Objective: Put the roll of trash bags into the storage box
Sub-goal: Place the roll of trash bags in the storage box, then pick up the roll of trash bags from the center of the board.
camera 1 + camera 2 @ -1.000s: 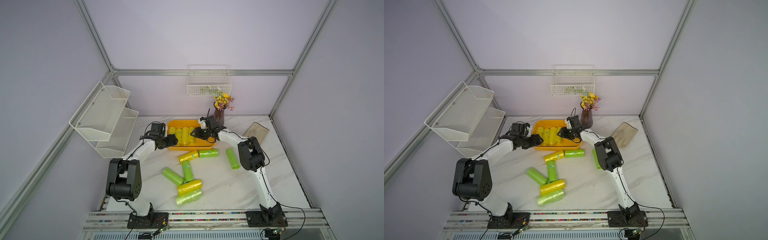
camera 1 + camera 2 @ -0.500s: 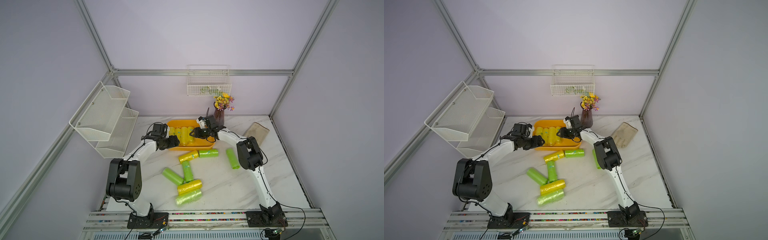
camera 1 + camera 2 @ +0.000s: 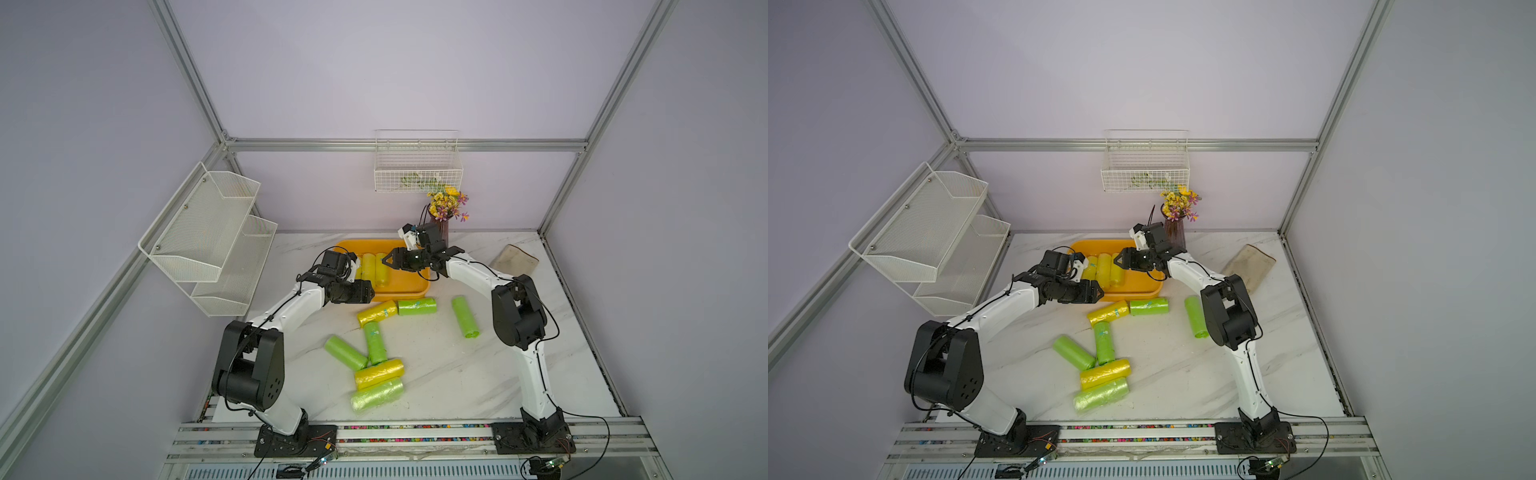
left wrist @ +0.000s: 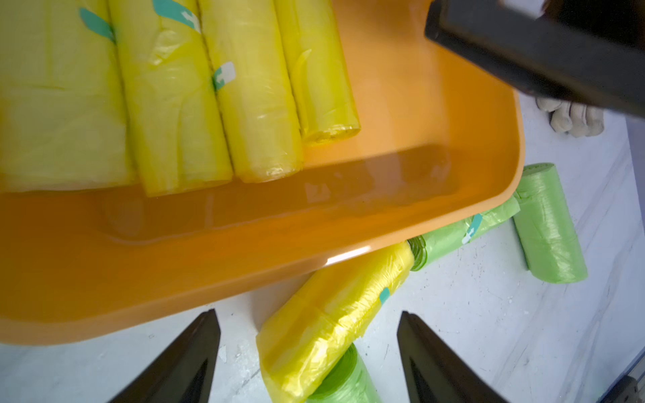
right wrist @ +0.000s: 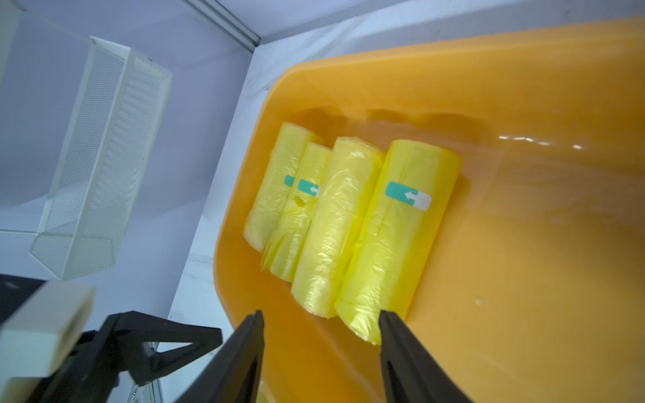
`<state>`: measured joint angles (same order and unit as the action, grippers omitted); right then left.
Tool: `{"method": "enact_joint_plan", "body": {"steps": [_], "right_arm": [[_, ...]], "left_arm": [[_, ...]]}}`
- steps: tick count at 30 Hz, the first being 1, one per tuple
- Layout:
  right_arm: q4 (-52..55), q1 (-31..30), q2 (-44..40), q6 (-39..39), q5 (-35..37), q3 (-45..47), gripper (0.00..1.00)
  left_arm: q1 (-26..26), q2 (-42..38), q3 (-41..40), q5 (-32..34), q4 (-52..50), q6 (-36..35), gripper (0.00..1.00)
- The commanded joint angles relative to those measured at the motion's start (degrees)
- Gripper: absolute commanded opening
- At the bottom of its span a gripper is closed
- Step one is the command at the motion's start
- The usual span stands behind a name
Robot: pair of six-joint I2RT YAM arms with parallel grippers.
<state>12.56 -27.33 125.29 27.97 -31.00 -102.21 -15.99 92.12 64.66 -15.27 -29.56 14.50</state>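
The orange storage box (image 3: 415,286) sits at the back middle of the table, with several yellow rolls of trash bags (image 3: 374,270) lying side by side in it. My right gripper (image 3: 384,262) hovers open over the box, its jaws just above the end of the nearest roll (image 5: 394,237) and holding nothing. My left gripper (image 3: 370,291) is open and empty at the box's front edge, above a yellow roll (image 4: 335,314) lying on the table. A green roll (image 3: 417,306) lies end to end with that one.
More green and yellow rolls (image 3: 375,343) lie scattered in the middle of the table, one green roll (image 3: 465,316) to the right. A flower vase (image 3: 442,226) stands behind the box, a cloth glove (image 3: 514,259) at back right. A white mesh rack (image 3: 208,237) hangs on the left.
My left gripper has slid right along the box's front edge. The right gripper's jaws have spread wider over the rolls in the box.
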Motion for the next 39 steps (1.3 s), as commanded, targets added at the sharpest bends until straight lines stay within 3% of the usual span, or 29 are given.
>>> {"method": "enact_joint_plan", "body": {"steps": [1,11,22,39], "right_arm": [[-3.0,0.8,-5.4,-0.7,0.9,4.7,0.58],[-8.3,3.7,-14.9,0.9,0.1,19.9,0.59],[-9.6,5.4,-17.9,1.0,1.0,26.1,0.59],[-9.3,5.9,-18.7,0.5,1.5,28.2,0.59]], "left_arm": [[-2.3,-2.1,-0.7,0.5,-1.5,-4.6,0.81],[-7.9,1.5,1.3,7.0,-1.8,-9.1,0.81],[-12.1,7.3,3.0,13.5,0.3,-13.6,0.79],[-16.3,8.4,0.2,13.9,1.5,-17.5,0.55]]}}
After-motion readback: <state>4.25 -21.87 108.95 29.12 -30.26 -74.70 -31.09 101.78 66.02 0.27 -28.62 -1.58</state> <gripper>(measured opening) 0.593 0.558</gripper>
